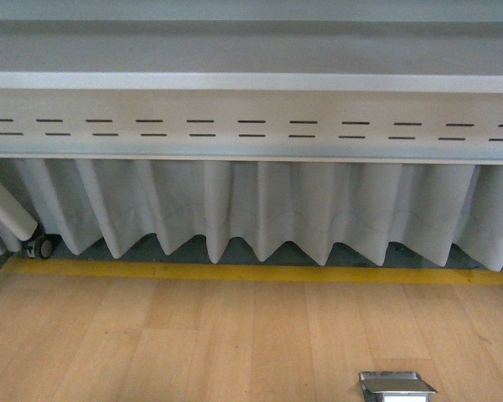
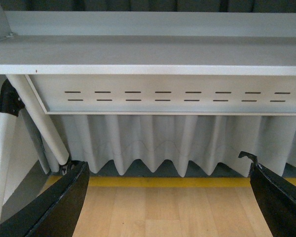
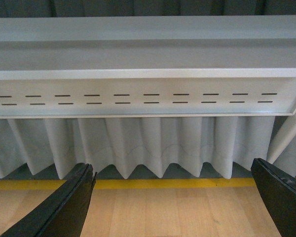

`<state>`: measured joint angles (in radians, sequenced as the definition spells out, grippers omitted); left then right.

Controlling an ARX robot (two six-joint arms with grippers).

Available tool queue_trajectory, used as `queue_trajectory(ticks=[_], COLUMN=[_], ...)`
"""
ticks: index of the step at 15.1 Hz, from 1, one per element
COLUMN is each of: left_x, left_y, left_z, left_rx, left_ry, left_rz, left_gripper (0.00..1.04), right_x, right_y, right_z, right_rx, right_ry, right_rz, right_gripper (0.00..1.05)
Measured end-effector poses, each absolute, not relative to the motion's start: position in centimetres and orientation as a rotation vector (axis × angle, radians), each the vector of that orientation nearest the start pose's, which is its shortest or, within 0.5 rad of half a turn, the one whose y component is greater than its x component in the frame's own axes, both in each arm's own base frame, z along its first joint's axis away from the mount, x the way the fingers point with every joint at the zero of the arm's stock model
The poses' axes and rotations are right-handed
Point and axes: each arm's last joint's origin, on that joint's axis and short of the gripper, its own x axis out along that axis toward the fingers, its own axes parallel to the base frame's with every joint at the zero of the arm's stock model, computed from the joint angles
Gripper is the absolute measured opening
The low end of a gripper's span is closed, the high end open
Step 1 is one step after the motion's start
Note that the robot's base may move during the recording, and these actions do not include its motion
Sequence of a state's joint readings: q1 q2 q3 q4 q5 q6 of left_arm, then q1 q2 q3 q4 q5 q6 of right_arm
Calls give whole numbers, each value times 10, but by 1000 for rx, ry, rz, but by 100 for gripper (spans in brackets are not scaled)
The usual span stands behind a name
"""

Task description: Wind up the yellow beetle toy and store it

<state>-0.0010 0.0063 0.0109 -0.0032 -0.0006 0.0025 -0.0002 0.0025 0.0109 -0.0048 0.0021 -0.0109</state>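
Observation:
The yellow beetle toy is out of view in every frame, and no turquoise box shows. My left gripper (image 2: pixel 170 197) is open and empty; its black fingers (image 2: pixel 59 205) stand wide apart over bare wooden floor. My right gripper (image 3: pixel 172 200) is also open and empty, with its black fingers (image 3: pixel 64 205) wide apart over the same floor. Neither arm shows in the front view.
A grey table's underside (image 1: pixel 251 117) with slotted panel spans the view, a pleated white curtain (image 1: pixel 260 209) below it. A yellow floor line (image 1: pixel 260 273) runs along the curtain. A metal floor box (image 1: pixel 396 386) sits low right. A white table leg with caster (image 1: pixel 38 246) stands at left.

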Motion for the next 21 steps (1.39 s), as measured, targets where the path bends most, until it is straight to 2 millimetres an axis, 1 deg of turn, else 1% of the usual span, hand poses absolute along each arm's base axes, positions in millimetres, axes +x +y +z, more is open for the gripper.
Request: queue_trajectory(ticks=[21], left_x=[97], left_y=[0], left_z=[166], left_rx=[3], left_ry=[1], left_rz=[-2], left_gripper=[98], right_x=[97], right_y=[0], right_z=[166], right_rx=[-11], right_ry=[-2], right_rz=[-1], right_gripper=[98])
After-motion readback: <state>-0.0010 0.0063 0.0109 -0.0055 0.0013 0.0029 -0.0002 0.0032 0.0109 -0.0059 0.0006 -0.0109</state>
